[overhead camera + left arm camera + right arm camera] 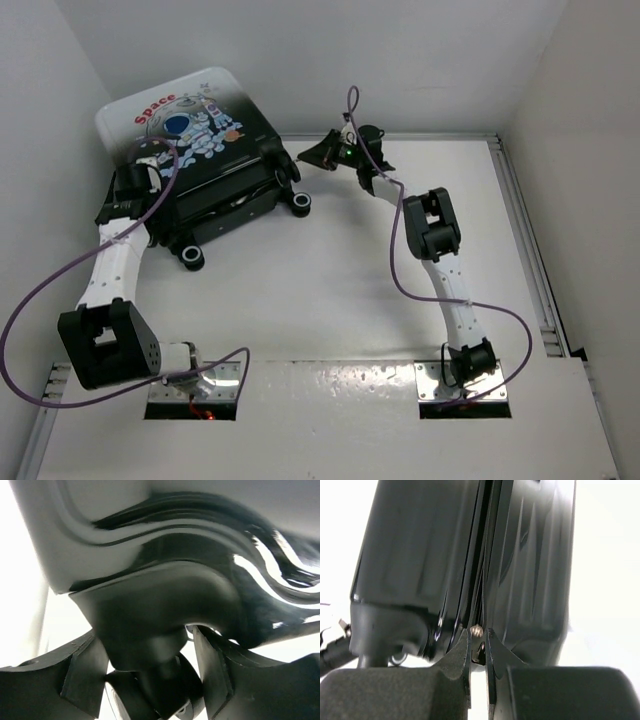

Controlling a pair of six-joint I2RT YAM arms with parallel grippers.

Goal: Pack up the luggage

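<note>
Luggage (200,130) lies at the far-left corner of the surface (330,290), printed shell up, the shells near closed. My L gripper (146,637) is on its left side, jaws apart astride a wheel (160,685); can't tell if they're pressing on it. My R gripper (477,632) is on its right side, jaws nearly together, tips at the seam (480,555) btw the shells, with a small shiny bit (476,629) right at the tips.
</note>
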